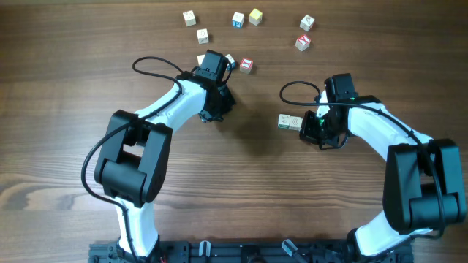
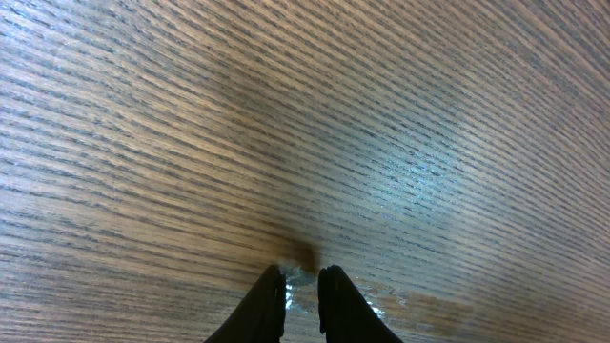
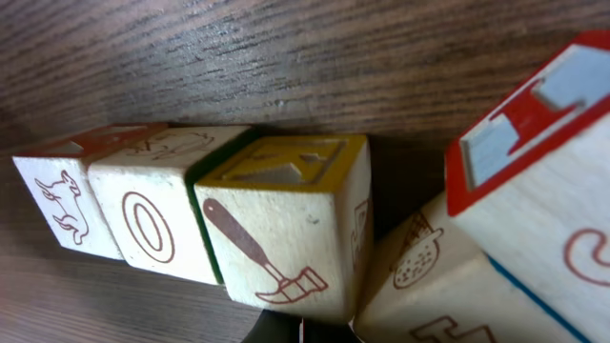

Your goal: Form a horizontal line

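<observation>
pale printed cubes [image 3: 276,229] touching, seemingly aligned

left arm [image 1: 170,104] stretched forward | left fingers [image 2: 267,307] almost touching | right arm [image 1: 374,126] bent inward | right fingers [image 1: 312,131] closed

In the horizontal line [image 3: 229,219], one cube [image 3: 143,224] shows a brown letter O.

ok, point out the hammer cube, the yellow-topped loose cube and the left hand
hammer cube [image 3: 272,233]: right wrist view, hammer-printed front face.
yellow-topped loose cube [image 1: 255,16]: overhead view, top face.
left hand [image 2: 300,278]: left wrist view, midway between its fingertips.
</observation>
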{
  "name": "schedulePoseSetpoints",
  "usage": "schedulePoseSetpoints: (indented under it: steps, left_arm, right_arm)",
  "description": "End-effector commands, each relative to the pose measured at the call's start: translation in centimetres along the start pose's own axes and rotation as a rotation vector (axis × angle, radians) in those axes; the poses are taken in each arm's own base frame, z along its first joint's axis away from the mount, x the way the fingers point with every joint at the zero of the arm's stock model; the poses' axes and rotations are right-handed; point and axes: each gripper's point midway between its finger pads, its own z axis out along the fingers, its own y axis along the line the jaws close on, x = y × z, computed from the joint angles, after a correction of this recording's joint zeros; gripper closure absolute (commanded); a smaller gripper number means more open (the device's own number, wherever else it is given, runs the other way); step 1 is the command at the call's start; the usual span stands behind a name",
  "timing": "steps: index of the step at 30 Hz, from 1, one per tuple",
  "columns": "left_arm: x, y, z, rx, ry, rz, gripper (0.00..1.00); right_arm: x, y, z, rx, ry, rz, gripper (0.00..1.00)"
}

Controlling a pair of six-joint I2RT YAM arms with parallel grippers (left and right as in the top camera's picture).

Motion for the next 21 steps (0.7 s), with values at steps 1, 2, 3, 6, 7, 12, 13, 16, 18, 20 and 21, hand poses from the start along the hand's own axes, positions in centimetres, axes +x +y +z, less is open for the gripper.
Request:
schedulePoseSetpoints:
  steps: [1, 2, 3, 6, 7, 12, 13, 16, 18, 20, 21]
  left_arm:
    - [1.0, 3.0, 1.9, -0.105, 0.024, -0.016, 0.83]
    - [1.0, 3.0, 1.9, -0.105, 0.024, -0.016, 0.83]
    - [1.0, 3.0, 1.9, -0.105, 0.024, -0.016, 0.83]
    - [0.9, 2.9, 2.0, -0.102, 0.022, -0.016, 0.83]
    - [0.9, 2.9, 2.0, -0.101, 0.021, -0.016, 0.83]
    - [0.9, 2.8, 2.0, -0.100, 0.020, -0.016, 0.83]
    - [0.9, 2.8, 2.0, -0.100, 0.020, -0.016, 0.83]
    - [0.9, 2.8, 2.0, -0.099, 0.020, -0.016, 0.83]
    - [0.9, 2.8, 2.0, -0.099, 0.020, -0.016, 0.83]
    - [0.9, 2.8, 2.0, -0.099, 0.020, -0.016, 0.83]
    - [0.9, 2.8, 2.0, -0.099, 0.020, -0.016, 0.83]
  right_arm:
    - [1.1, -0.9, 0.5, 0.039, 0.045, 0.025, 0.96]
    - [1.4, -1.0, 0.4, 0.044, 0.058, 0.020, 0.96]
    - [1.9, -1.2, 0.4, 0.051, 0.078, 0.008, 0.96]
    - [3.2, -1.7, 0.2, 0.071, 0.130, -0.016, 0.96]
    - [3.6, -2.1, 0.1, 0.090, 0.146, -0.019, 0.96]
    - [3.3, -6.4, -0.8, 0.338, 0.110, -0.006, 0.96]
    - [2.7, -7.5, -1.1, 0.410, 0.076, 0.008, 0.96]
    - [2.0, -8.2, -1.4, 0.458, 0.040, -0.002, 0.96]
    - [1.4, -8.3, -1.5, 0.467, 0.013, -0.008, 0.96]
    - [1.0, -8.2, -1.4, 0.462, -0.001, -0.020, 0.96]
    - [0.8, -8.1, -1.4, 0.459, -0.010, -0.022, 0.96]
